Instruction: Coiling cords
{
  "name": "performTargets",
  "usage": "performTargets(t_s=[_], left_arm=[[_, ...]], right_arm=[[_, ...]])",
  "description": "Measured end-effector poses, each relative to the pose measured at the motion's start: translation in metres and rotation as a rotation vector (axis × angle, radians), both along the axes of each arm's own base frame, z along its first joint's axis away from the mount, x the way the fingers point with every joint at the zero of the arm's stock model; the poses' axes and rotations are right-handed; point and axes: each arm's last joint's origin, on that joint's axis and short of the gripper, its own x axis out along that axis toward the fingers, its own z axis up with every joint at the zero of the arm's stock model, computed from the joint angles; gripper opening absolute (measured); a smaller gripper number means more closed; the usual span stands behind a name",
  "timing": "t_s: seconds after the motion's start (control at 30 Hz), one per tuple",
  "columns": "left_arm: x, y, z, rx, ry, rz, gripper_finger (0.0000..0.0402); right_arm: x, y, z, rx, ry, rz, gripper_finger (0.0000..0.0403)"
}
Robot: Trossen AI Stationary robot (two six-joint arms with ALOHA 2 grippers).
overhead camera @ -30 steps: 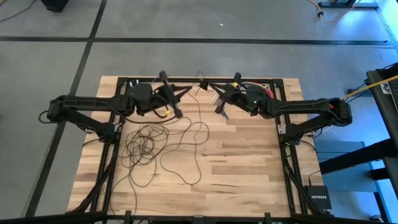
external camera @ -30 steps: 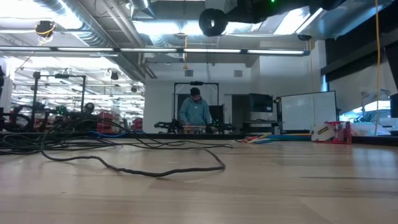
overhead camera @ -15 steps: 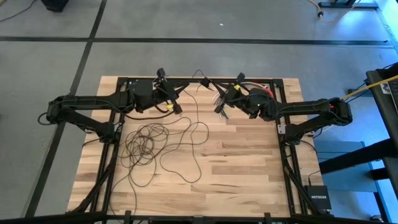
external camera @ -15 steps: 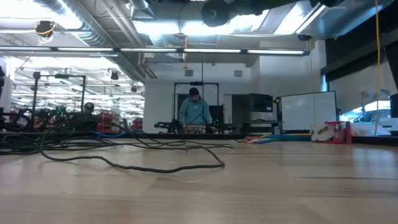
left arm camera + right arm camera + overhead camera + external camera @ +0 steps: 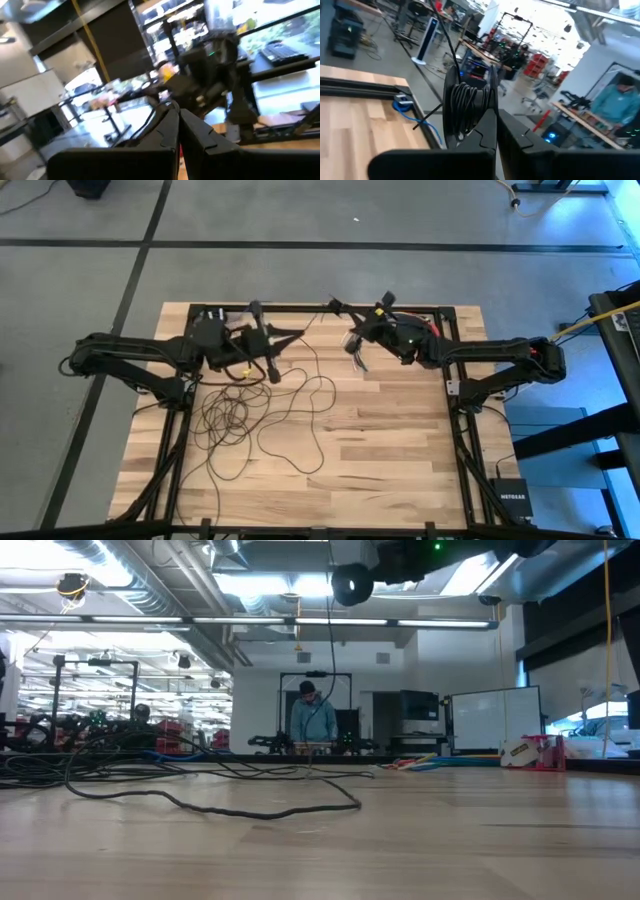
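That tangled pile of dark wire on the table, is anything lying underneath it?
Through the cords' open loops only the bare wooden table shows. Nothing else is visible beneath, though something very thin directly under a strand would be hidden.

Thin dark cords (image 5: 240, 415) sprawled on the wooden table's left half, tangled overlapping loops, one wide loose loop trailing toward the centre, a strand rising to the far edge
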Motion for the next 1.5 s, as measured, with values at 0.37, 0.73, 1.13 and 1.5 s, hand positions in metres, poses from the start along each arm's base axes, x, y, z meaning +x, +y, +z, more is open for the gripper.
performTargets(t_s=[0.37, 0.73, 1.13, 1.5], left_arm=[[0.040, -0.001, -0.024, 0.021, 0.000, -0.100, 0.0001], [0.094, 0.001, -0.092, 0.006, 0.204, -0.128, 0.0001], [0.102, 0.018, -0.122, -0.052, 0.356, -0.077, 0.0001], [0.095, 0.042, -0.136, -0.085, 0.509, 0.060, 0.0001]], right_arm=[[0.017, -0.014, -0.021, 0.061, -0.019, 0.006, 0.0006], [0.021, -0.014, 0.001, 0.132, -0.170, 0.055, 0.0006], [0.025, -0.013, 0.015, 0.205, -0.217, 0.136, 0.0006], [0.010, -0.007, 0.028, 0.251, -0.227, 0.232, 0.0006]])
